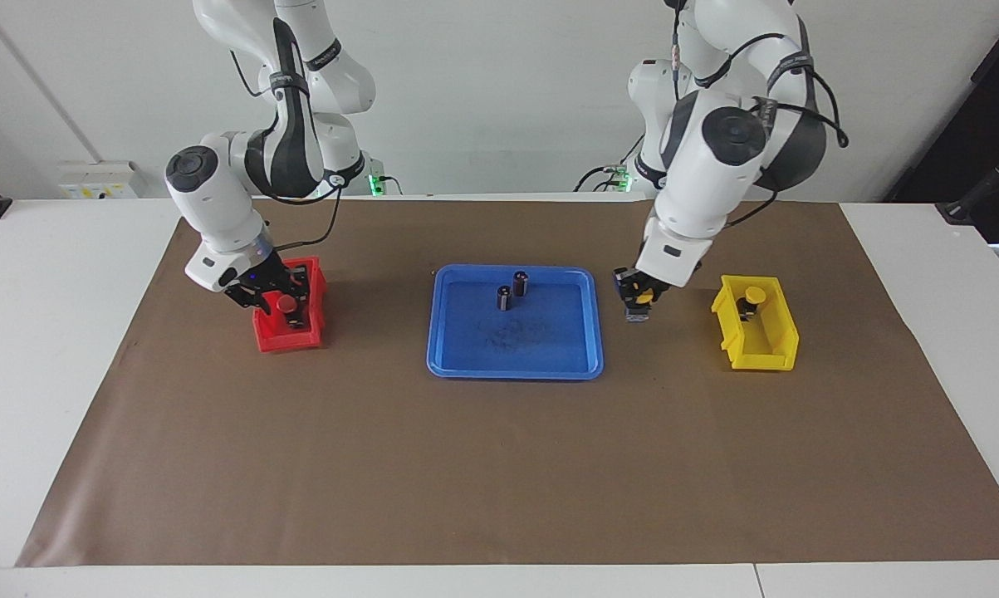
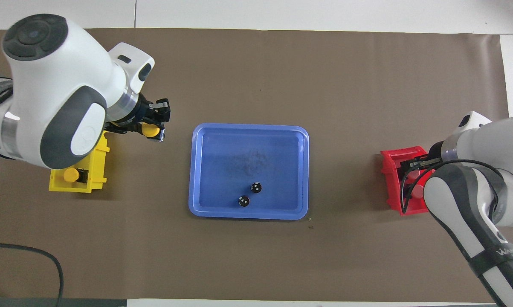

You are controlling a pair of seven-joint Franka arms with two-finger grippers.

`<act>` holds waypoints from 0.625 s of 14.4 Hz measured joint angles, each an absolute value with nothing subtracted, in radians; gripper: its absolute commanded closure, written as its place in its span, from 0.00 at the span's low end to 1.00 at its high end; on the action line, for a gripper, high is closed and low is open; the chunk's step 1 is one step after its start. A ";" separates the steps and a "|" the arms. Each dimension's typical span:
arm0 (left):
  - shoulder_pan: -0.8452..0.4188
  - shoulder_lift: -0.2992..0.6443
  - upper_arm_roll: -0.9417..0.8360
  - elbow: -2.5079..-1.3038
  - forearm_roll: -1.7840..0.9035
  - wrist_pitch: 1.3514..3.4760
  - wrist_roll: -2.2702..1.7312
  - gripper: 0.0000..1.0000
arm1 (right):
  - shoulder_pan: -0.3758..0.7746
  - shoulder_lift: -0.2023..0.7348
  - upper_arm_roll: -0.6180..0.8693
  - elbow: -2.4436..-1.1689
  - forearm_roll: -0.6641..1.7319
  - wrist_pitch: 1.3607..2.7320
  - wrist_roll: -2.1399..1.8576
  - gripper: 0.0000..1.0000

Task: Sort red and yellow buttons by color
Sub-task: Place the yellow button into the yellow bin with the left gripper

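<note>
My left gripper (image 1: 639, 296) is shut on a yellow button (image 1: 646, 296) and holds it above the mat between the blue tray (image 1: 457, 349) and the yellow bin (image 1: 777, 345); it also shows in the overhead view (image 2: 156, 128) with the button (image 2: 150, 130). A second yellow button (image 1: 752, 296) lies in the yellow bin (image 2: 98, 168), also seen from overhead (image 2: 71, 175). My right gripper (image 1: 279, 303) is down in the red bin (image 1: 287, 340), with one red button (image 1: 286, 305) at its fingers. The other red button is hidden.
Two dark cap-less cylinders (image 1: 503, 297) (image 1: 521, 283) stand in the blue tray (image 2: 205, 170) at its edge nearer the robots. A brown mat (image 1: 499, 465) covers the table between the bins and tray.
</note>
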State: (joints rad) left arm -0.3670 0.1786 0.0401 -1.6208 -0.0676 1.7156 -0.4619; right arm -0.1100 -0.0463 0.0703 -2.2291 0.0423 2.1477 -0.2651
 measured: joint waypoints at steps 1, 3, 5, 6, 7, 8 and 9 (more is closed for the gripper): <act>-0.323 0.172 0.042 -1.624 -0.069 1.696 -0.394 0.98 | -0.110 -0.047 0.071 -2.189 0.042 2.102 -0.265 0.29; -0.226 0.168 0.044 -1.639 -0.070 1.687 -0.262 0.98 | -0.109 -0.048 0.073 -2.092 0.042 1.991 -0.265 0.24; -0.132 0.166 0.046 -1.669 -0.071 1.691 -0.133 0.98 | -0.109 -0.054 0.073 -2.013 0.042 1.891 -0.265 0.07; -0.086 0.164 0.046 -1.683 -0.071 1.699 -0.077 0.98 | -0.109 -0.063 0.073 -1.988 0.042 1.858 -0.265 0.00; -0.050 0.162 0.047 -1.694 -0.072 1.712 -0.041 0.98 | -0.109 -0.077 0.073 -1.972 0.042 1.830 -0.265 0.00; -0.030 0.160 0.047 -1.708 -0.073 1.733 -0.020 0.98 | -0.109 -0.094 0.073 -1.957 0.042 1.800 -0.265 0.00; -0.022 0.157 0.047 -1.730 -0.073 1.763 -0.010 0.98 | -0.109 -0.109 0.073 -1.940 0.042 1.765 -0.265 0.00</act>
